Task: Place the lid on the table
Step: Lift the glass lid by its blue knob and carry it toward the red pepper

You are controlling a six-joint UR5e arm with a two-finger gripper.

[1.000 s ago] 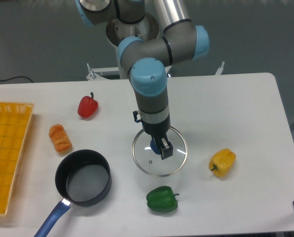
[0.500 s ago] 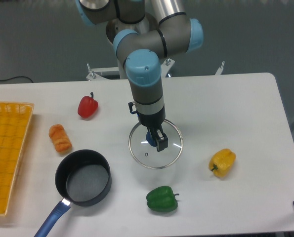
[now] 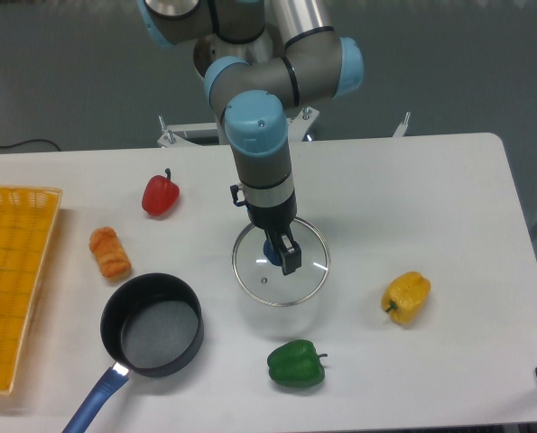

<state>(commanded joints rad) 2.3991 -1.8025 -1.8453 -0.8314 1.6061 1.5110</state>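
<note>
Near the middle of the frame the end effector [image 3: 282, 253] points down at a slight tilt and is clamped on the blue centre knob of the lid [image 3: 280, 263], one dark finger showing over the glass in front of the knob. Gripping by the knob keeps the fingers off the thin metal rim and lets the lid hang level. The lid appears to be held a little above the table [image 3: 430, 189]: a faint round shadow lies on the white surface just below and to the right of it, offset from the rim, which suggests a gap, though the height cannot be read for sure.

The black saucepan [image 3: 152, 327] sits at lower left with its blue handle running toward the bottom edge, apart from the lid. A green pepper [image 3: 296, 363] lies below the lid, a yellow pepper [image 3: 406, 296] to its right, a red pepper [image 3: 160, 193] at upper left, and a small orange item [image 3: 110, 252] left of centre. The yellow-orange mesh tray [image 3: 15, 271] fills the left edge.

The patch of table under the lid is bare, so lowering it there looks sensible, with the green pepper the nearest thing to avoid. Judging by this, the placement is not yet finished.
</note>
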